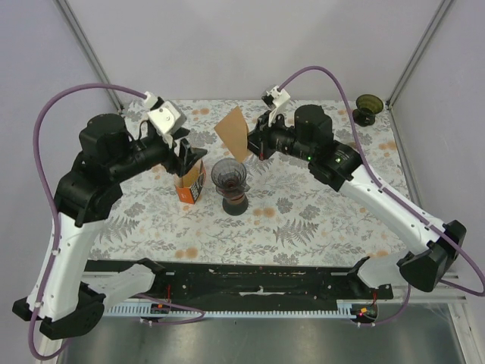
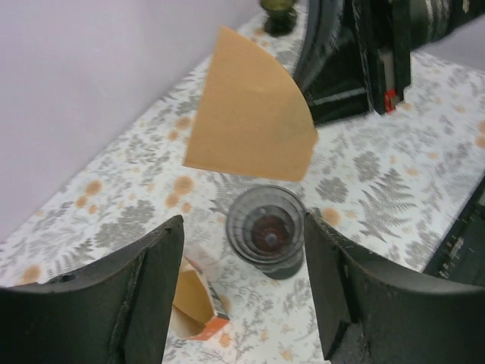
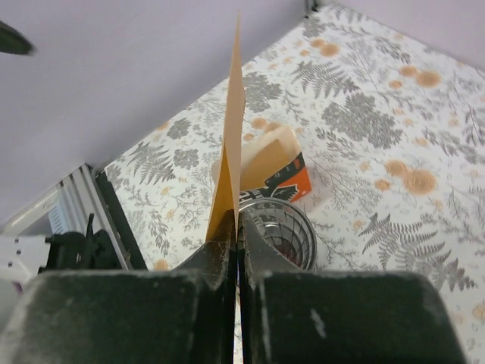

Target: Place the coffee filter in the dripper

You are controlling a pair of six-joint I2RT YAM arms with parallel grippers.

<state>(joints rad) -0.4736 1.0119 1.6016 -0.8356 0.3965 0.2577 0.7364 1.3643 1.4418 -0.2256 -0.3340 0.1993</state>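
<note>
A brown paper coffee filter (image 1: 233,133) hangs folded flat in the air, above and just behind the dripper. My right gripper (image 1: 253,142) is shut on its right edge. In the right wrist view the filter (image 3: 232,144) stands edge-on out of the shut right gripper (image 3: 238,216). The dripper (image 1: 229,176) is a dark clear ribbed cone on a dark stand, upright at mid-table; its cone (image 3: 282,227) shows just below the right fingers. My left gripper (image 1: 188,155) is open over the filter box, holding nothing. In the left wrist view the open left gripper (image 2: 242,218) frames the dripper (image 2: 267,227), with the filter (image 2: 250,121) above it.
An orange and white filter box (image 1: 191,182) stands open left of the dripper, also seen in the left wrist view as the box (image 2: 198,303). A dark green cup-like piece (image 1: 368,108) sits at the back right corner. The floral tablecloth (image 1: 318,220) covers the table; walls close the back and sides.
</note>
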